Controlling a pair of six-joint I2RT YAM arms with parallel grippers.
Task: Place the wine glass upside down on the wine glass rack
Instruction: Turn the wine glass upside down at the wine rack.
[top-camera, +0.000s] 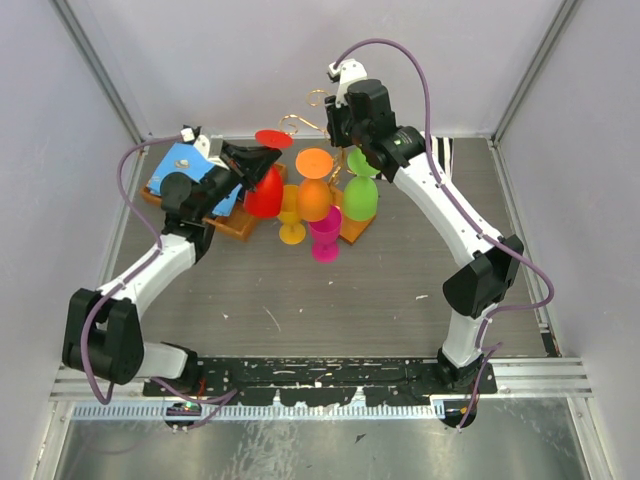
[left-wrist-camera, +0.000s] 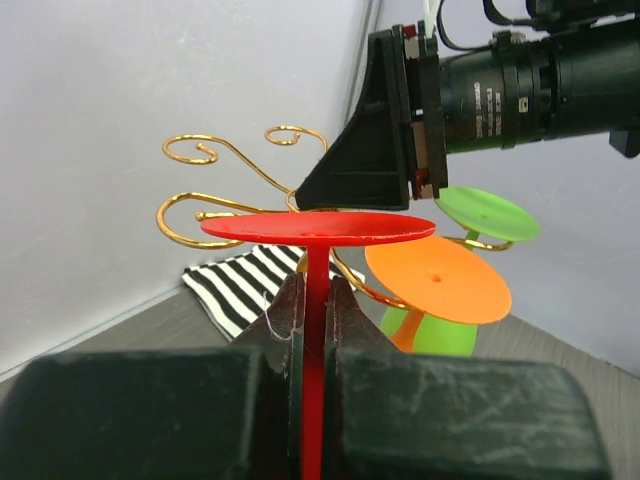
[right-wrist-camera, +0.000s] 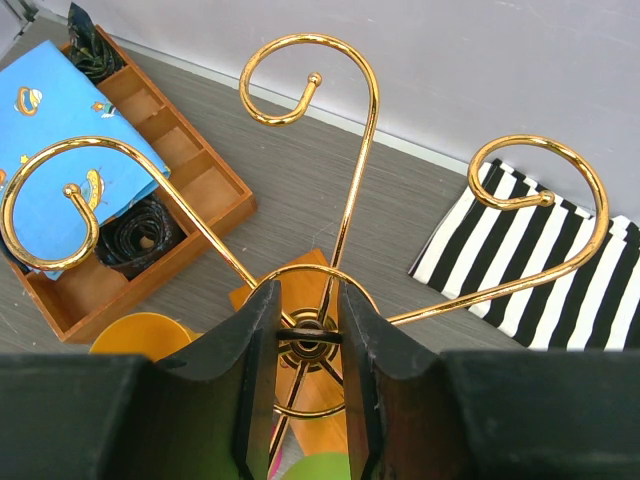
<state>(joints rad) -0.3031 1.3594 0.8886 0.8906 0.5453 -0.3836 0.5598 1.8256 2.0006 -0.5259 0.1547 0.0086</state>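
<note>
The left fingers (left-wrist-camera: 285, 325) pinch the stem of the red wine glass (left-wrist-camera: 318, 227), held upside down with its round foot on top, level with the curled arms of the wine glass rack (right-wrist-camera: 345, 120) and just beside them; whether the foot touches the wire cannot be told. The right fingers (right-wrist-camera: 255, 350) clamp the rack's central hub from the side. An orange glass (left-wrist-camera: 437, 280) and a green glass (left-wrist-camera: 487, 212) hang inverted there. A wooden tray (right-wrist-camera: 215, 190) with blue cloth (right-wrist-camera: 60, 110) sits on the surface (right-wrist-camera: 300, 195) near the rack.
</note>
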